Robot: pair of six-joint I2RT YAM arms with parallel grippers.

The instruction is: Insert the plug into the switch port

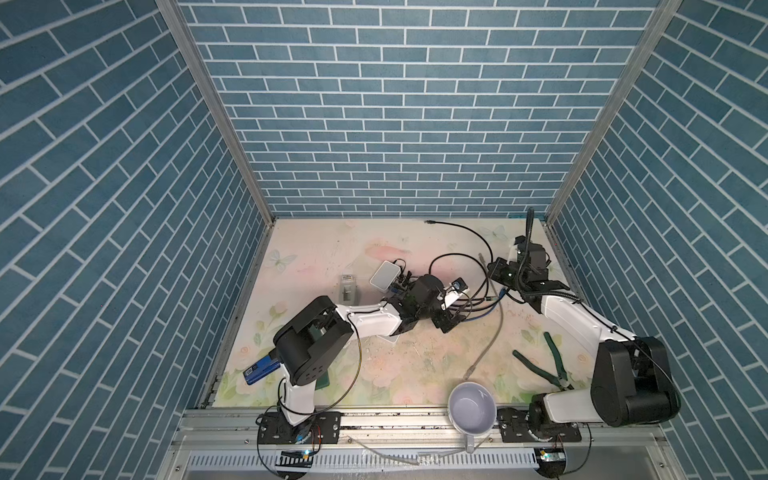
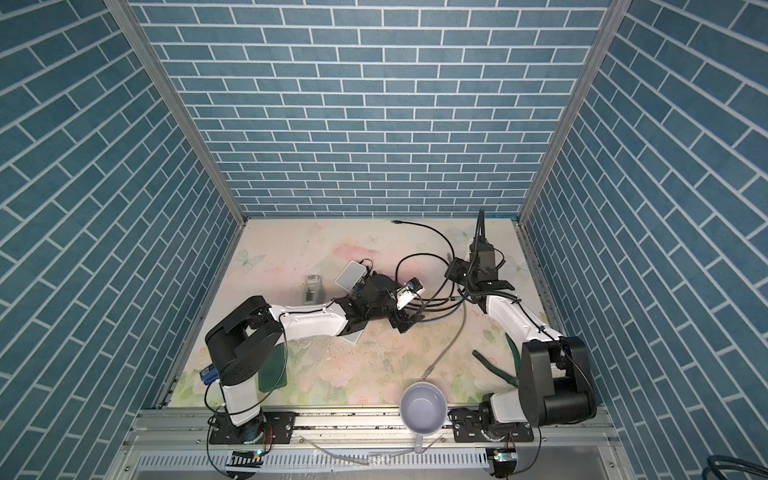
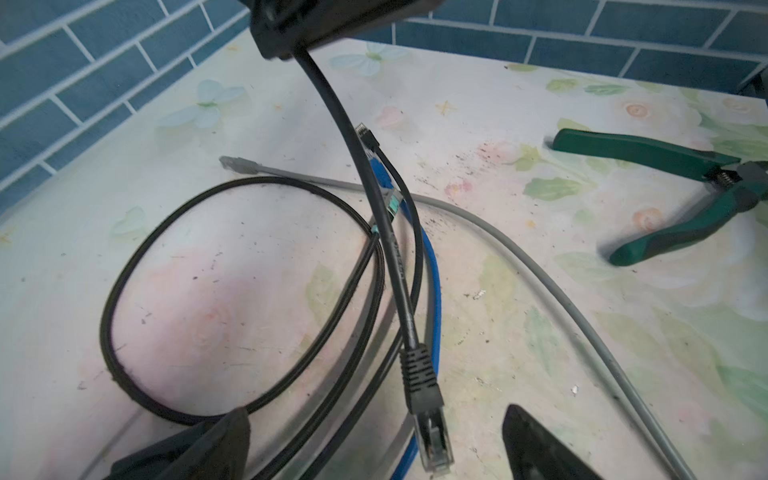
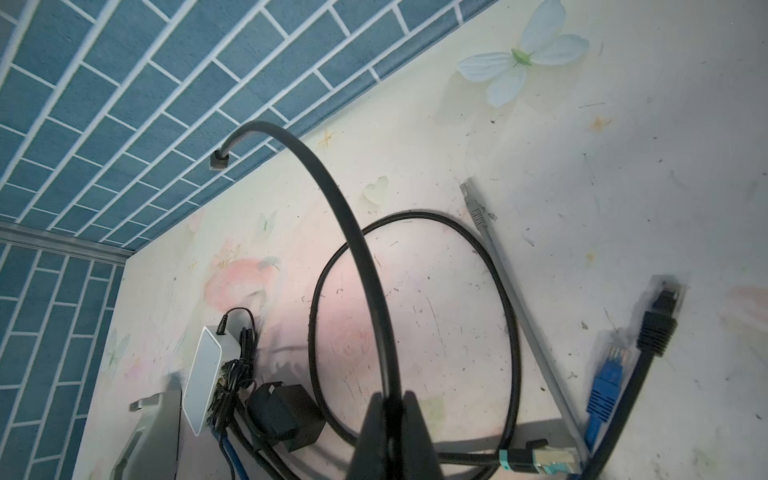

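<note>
The white switch [image 1: 384,274] [image 2: 351,275] [image 4: 203,374] sits tilted at mid-table, with cables bunched at its port side. My right gripper [image 4: 390,401] [image 1: 498,269] is shut on a black cable [image 4: 332,195], which arcs to a plug end [image 1: 428,222] by the back wall. In the left wrist view the same cable hangs down to a clear plug [image 3: 432,436] with a black boot. That plug lies between the spread fingers of my left gripper [image 3: 374,449] [image 1: 449,321], which is open, and neither finger touches it.
Loose black, grey [image 3: 519,257] and blue [image 3: 432,291] cables cross the table between the arms. Green pliers [image 1: 552,361] [image 3: 665,199] lie at the right. A lavender-grey mug [image 1: 471,407] stands at the front edge. A grey holder [image 1: 347,286] stands left of the switch and a black adapter [image 4: 286,419] lies beside it.
</note>
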